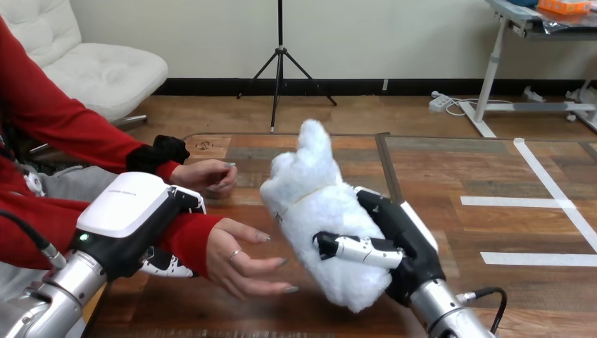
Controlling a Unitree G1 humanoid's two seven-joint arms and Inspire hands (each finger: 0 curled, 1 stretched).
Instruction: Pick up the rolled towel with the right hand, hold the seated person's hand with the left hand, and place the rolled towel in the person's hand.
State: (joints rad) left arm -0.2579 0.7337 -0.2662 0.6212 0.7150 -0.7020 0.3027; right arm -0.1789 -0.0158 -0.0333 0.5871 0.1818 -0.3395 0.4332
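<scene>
Nearest, the left hand (134,218) reaches in from the lower left with its white back up, its fingers (165,263) curled under the person's red-sleeved wrist (190,236). The right hand (398,229) clasps the rolled towel (317,211), thumb across its front. White and fluffy, the towel stands tilted above the wooden table (436,176), just beside the person's open hand (243,260).

wooden table (450,176) | person's farther hand (209,176) rests on it, left side

A narrow open gap separates the rolled towel (317,211) from the person's nearer hand (243,264).
</scene>
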